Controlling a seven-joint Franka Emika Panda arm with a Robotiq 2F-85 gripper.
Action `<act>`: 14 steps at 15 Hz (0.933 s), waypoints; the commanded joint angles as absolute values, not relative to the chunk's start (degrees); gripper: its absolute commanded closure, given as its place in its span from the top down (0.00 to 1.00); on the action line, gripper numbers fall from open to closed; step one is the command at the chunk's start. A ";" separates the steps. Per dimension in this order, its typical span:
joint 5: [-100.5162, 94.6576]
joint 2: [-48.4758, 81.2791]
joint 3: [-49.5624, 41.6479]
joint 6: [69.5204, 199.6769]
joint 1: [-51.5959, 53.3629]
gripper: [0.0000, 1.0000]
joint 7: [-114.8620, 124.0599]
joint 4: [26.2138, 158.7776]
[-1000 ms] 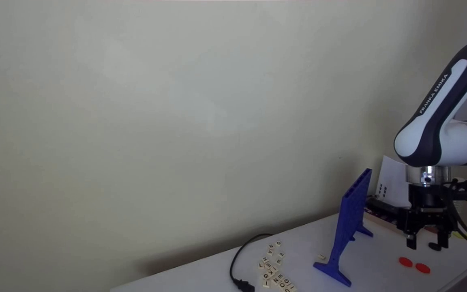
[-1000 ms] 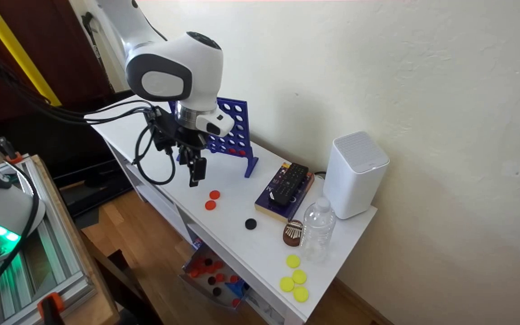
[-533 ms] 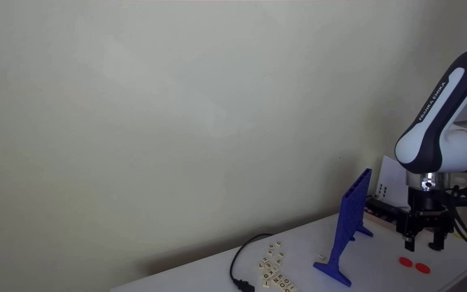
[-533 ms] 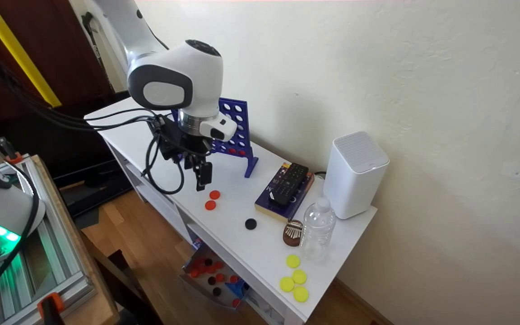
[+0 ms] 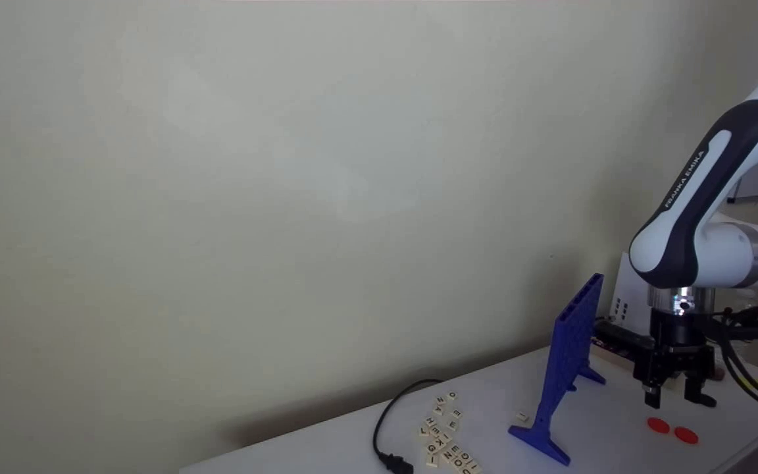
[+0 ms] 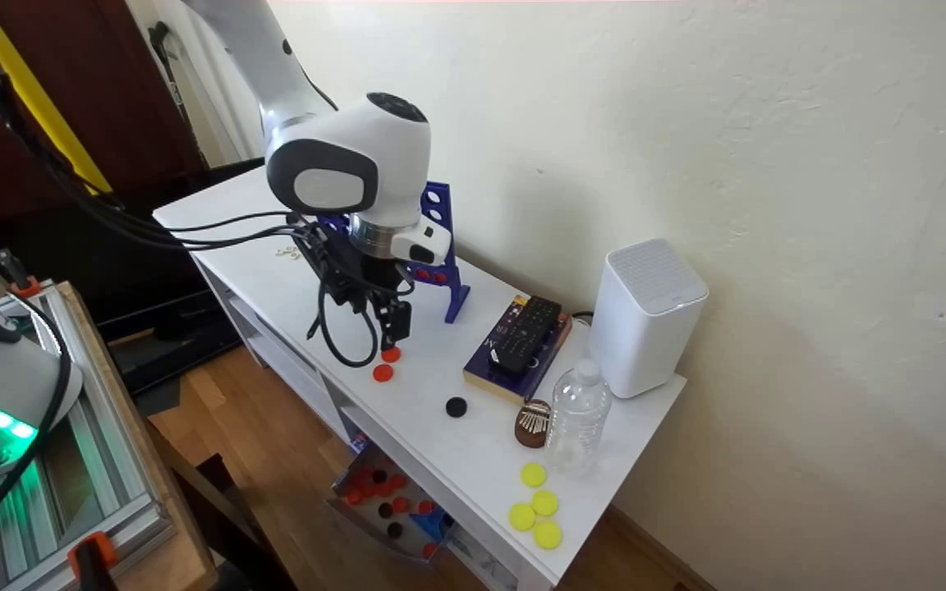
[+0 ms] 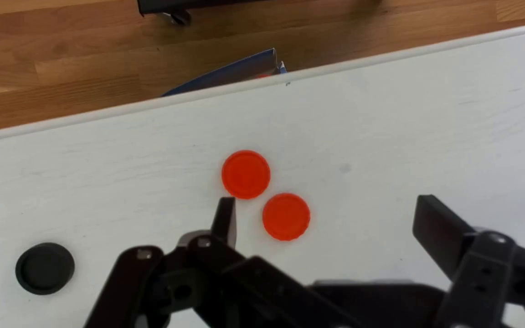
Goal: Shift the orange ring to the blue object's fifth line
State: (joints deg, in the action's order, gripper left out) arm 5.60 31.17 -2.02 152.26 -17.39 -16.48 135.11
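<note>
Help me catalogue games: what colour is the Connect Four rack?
The Connect Four rack is blue, clearest in an exterior view.

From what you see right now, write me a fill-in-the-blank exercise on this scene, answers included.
1. The flat, round orange-red plastic discs lying on the white tabletop number ____.
2. The tall, slanted plastic stand is coloured ____.
3. The long black remote control rests on ____ of the thick, dark-covered book.
4. In the wrist view, the jaws are not shut but ____.

Missing words: two; blue; top; open.
</note>
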 commanded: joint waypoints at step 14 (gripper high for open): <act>-1.79 41.59 -4.40 148.69 -13.13 1.00 -15.70 123.45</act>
